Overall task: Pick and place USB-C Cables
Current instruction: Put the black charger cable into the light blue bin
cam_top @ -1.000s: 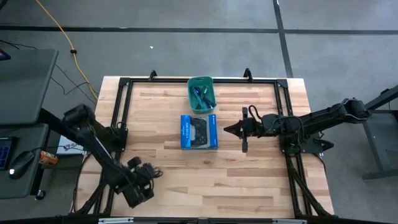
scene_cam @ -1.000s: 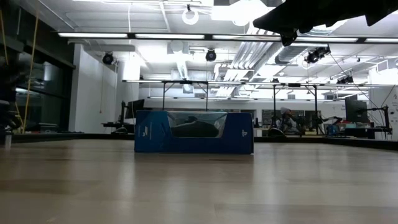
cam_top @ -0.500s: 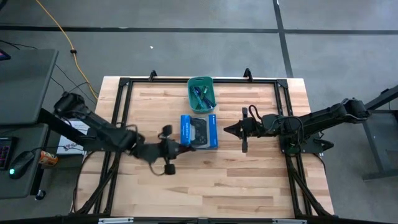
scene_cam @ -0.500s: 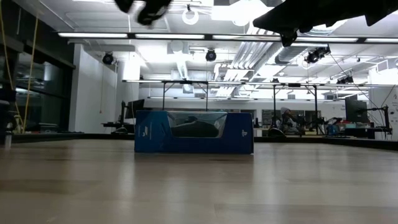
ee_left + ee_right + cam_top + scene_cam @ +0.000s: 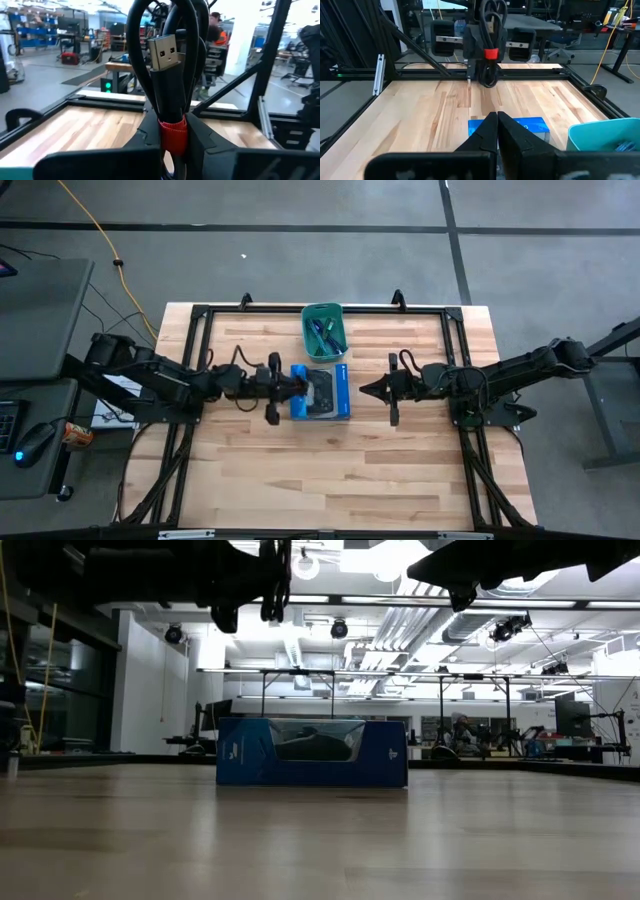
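Observation:
A black USB-A cable bundle with a red band (image 5: 165, 75) stays clear of the table in my left gripper (image 5: 296, 388), which is shut on it. That gripper points level toward the table's right, over the left end of the blue controller box (image 5: 322, 391). The right wrist view shows the bundle (image 5: 490, 30) from the front, standing on end. Blue and green cables (image 5: 324, 332) lie in the teal bin (image 5: 307, 340) at the far middle. My right gripper (image 5: 364, 388) is shut, holds nothing and hangs in the air right of the box. My left gripper pinches the bundle at its red-banded middle (image 5: 173, 134) between the two fingers. The fingers come level from the table's left and lie across the bundle. The bundle stands upright, lifted clear, with a plug (image 5: 163, 52) and loops above the fingers and a loop (image 5: 490, 77) below.
The blue box (image 5: 312, 751) lies at the table's middle, between the two grippers. A black frame (image 5: 200, 315) runs along the left, far and right edges of the wooden table (image 5: 330, 470), whose near half is bare wood.
My left gripper has swung from the table's near left corner toward the far and right, up to the blue box's left end. It has turned and now points level at the right arm. It has stayed shut on the black bundle and carried it along.

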Robot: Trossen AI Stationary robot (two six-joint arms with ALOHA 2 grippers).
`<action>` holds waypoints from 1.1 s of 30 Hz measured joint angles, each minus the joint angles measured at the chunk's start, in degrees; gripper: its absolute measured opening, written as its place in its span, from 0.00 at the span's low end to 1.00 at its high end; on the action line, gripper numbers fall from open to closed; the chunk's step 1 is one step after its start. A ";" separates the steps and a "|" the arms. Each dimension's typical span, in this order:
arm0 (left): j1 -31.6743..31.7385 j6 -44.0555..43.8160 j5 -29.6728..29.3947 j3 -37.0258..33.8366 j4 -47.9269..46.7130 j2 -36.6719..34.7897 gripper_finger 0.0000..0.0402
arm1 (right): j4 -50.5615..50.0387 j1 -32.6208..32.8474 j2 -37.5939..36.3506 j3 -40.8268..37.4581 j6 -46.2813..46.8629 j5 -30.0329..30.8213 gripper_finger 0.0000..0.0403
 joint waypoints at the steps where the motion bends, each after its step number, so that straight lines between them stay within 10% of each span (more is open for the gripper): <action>1: 0.22 -0.13 0.27 -0.03 0.16 0.00 0.03 | 0.00 0.00 0.00 0.00 -0.02 0.00 0.00; 25: 0.19 -1.91 0.29 0.39 0.04 -0.02 0.03 | 8.54 -0.49 6.01 0.00 3.00 -0.79 0.01; 33: 0.13 -1.96 0.31 2.28 -1.04 1.00 0.03 | 23.14 -0.48 16.19 1.24 1.25 -2.33 0.25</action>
